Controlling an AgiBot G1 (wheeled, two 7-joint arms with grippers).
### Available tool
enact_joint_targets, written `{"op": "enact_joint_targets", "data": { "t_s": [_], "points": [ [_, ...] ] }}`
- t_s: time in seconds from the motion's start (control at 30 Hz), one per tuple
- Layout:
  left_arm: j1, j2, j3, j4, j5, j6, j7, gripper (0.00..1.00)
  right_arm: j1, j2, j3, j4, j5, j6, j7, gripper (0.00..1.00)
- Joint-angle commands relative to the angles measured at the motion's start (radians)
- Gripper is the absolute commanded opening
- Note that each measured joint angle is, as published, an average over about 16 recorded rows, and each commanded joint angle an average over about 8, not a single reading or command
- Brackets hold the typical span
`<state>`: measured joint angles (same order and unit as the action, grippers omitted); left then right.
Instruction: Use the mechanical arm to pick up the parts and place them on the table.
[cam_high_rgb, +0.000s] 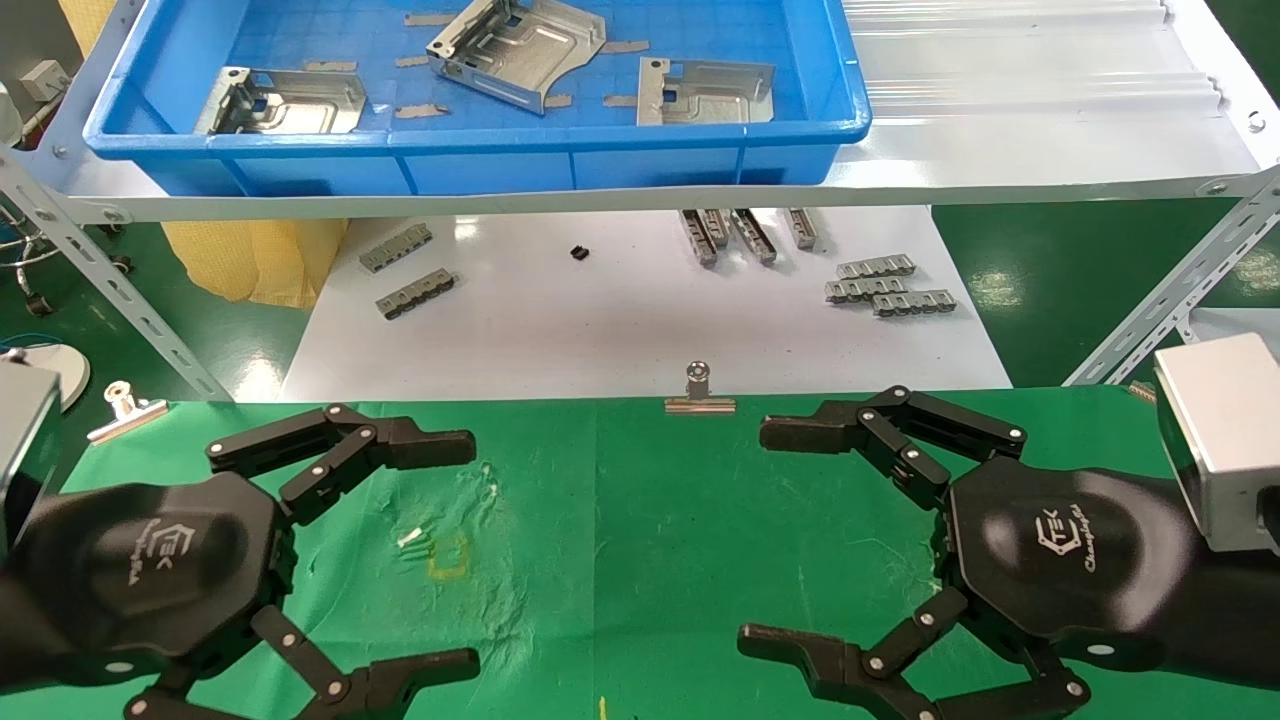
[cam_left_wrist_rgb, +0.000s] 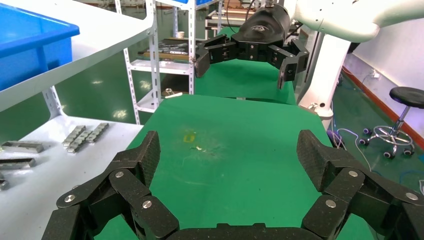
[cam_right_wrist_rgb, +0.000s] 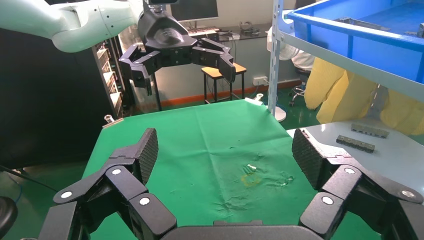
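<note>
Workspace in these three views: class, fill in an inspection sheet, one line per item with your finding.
Surface: table, wrinkled green cloth with small yellow marks, no parts on it.
Job's things: three parts lie in the blue tray on the upper shelf.
Clutter: grey toothed strips on the white board; binder clip at the cloth's far edge, another at its left corner.
Grippers: left pincer and right pincer open, empty, above the cloth.
Cables: some on the floor beside the stool.
Surroundings: metal shelving, yellow bag.

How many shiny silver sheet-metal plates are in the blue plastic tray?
3, all inside the blue plastic tray: left shiny silver sheet-metal plate, middle plate tilted, right plate. The tray's far end is cut off, so more may be hidden.
</note>
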<state>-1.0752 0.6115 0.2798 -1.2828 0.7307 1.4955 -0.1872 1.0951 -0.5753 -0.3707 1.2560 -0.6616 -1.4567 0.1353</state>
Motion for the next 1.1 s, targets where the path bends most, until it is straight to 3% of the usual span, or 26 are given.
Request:
{"op": "enact_joint_targets", "data": {
  "t_s": [0.03, 1.1],
  "points": [
    [0.0, 0.0, 0.0, 0.0, 0.0, 0.0, 0.0, 1.0, 0.0, 0.0, 0.0, 0.0, 0.0, 0.0, 0.0, 0.0],
    [0.0, 0.0, 0.0, 0.0, 0.0, 0.0, 0.0, 1.0, 0.0, 0.0, 0.0, 0.0, 0.0, 0.0, 0.0, 0.0]
  ]
}}
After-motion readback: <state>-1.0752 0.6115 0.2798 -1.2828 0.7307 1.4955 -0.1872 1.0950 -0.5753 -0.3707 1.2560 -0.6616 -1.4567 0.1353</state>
